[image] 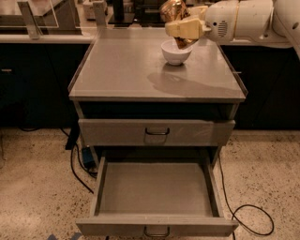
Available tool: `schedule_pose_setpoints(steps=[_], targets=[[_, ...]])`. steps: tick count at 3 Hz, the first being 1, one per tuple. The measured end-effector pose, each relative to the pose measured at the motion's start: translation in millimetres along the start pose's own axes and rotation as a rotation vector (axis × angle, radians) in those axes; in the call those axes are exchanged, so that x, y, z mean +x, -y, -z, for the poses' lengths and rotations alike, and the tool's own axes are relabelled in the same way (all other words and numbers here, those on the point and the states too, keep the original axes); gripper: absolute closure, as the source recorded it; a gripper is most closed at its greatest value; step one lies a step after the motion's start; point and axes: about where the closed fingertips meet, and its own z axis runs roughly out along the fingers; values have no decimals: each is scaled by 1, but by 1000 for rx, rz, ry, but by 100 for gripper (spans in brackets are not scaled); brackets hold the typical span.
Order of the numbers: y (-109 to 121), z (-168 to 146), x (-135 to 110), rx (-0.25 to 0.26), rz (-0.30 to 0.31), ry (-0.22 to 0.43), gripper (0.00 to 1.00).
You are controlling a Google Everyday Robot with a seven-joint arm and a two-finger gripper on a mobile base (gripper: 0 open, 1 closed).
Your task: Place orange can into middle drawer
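My gripper [180,23] is high above the back of the cabinet top, just over the white bowl [176,52]. It is shut on the orange can [172,10], whose mottled gold-brown side shows above the pale yellow fingers [185,28]. The middle drawer [157,197] is pulled fully out below, wide and grey with nothing in it, and its dark loop handle [157,232] sits mid-front at the bottom edge. The can is well behind and above the drawer opening.
The grey cabinet top [131,75] carries only the white bowl. The upper drawer [157,132] is closed. Black cables [248,213] lie on the speckled floor on both sides. Dark counters stand behind.
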Motion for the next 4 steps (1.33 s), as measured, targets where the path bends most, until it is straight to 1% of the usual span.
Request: schedule_pose_setpoints(steps=[1,2,3,4], targets=[[0,0,0,0,0,0,100],[-22,3,7,-9,9,-4,100],[-76,23,-14,-12,37,73,100],[-157,37,-29,-18,-22,169,100]])
